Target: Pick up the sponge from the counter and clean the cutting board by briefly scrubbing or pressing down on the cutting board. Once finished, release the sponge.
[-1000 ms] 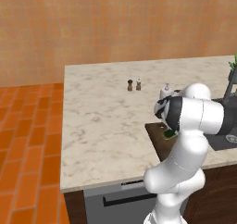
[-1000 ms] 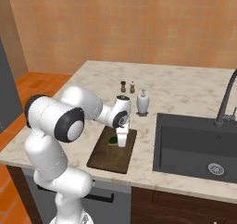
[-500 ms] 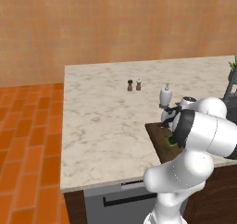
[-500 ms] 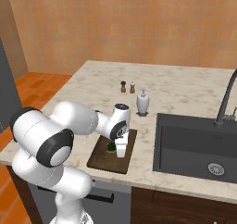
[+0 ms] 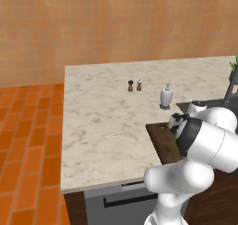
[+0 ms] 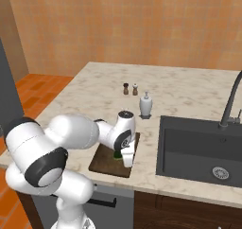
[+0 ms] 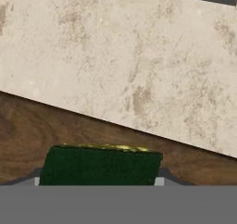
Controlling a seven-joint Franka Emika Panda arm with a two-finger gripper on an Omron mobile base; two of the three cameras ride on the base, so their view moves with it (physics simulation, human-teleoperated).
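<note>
I've got the gripper (image 6: 124,155) clamped on the sponge (image 7: 99,165) near the board's (image 7: 28,130) sink-side edge; press flat, scrub briefly inward.

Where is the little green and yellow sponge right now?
The small dark green and yellow sponge sits in the gripper over the dark brown wooden cutting board, near its edge by the pale marble counter, left of the dark sink.

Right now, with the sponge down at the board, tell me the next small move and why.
Probably open the hand and let go. The sponge sits between the fingers, low over the cutting board, apparently pressed on the wood near its edge by the counter. Whether enough scrubbing has happened cannot be told.
</note>
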